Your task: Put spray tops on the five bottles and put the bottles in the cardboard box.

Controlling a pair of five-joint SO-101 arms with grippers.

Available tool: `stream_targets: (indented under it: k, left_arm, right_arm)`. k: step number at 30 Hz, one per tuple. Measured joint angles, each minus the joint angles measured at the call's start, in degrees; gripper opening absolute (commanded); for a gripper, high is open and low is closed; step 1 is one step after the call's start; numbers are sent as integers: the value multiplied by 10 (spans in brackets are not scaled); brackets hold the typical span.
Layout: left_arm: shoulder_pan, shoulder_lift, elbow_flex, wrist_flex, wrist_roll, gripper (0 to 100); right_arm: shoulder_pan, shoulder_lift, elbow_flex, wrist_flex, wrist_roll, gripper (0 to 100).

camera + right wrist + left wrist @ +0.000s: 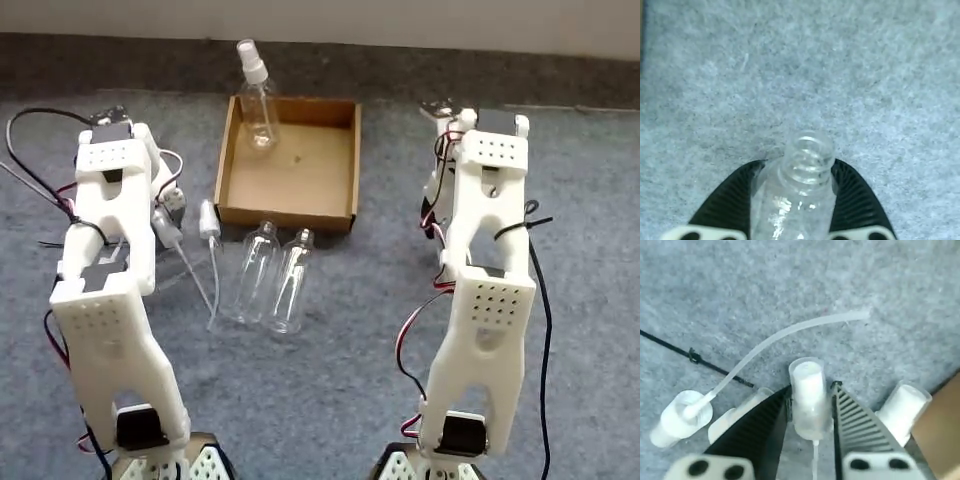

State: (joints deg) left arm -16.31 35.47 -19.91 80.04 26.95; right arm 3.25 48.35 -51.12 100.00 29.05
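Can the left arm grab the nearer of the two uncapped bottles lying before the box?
Probably not yet: the left tool is closing on a spray top, so it has no free grip. The uncapped bottle itself lies uncovered nearby.

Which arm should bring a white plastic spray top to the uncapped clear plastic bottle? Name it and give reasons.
Left, most likely. The left gripper is closing on a white plastic spray top, while the right gripper grips the clear plastic bottle, whose threaded neck is open.
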Motion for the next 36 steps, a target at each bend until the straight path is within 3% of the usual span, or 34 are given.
stream_targets:
  k: [7,17,21,30,36]
  left_arm:
    - [0,0,-42,-12,0,58]
    - [-8,0,-303,-11,0,56]
    - [-12,0,-418,33,-24,56]
    - [-12,-12,-720,196,-76,56]
    - [-12,-145,-628,213,-91,59]
  right_arm:
    - [0,0,0,0,0,3]
    - [0,-11,-36,0,0,3]
    - [-4,-50,-89,1,-5,3]
    - [-81,-147,-200,1,-154,3]
    - [-133,-172,-258,1,-199,3]
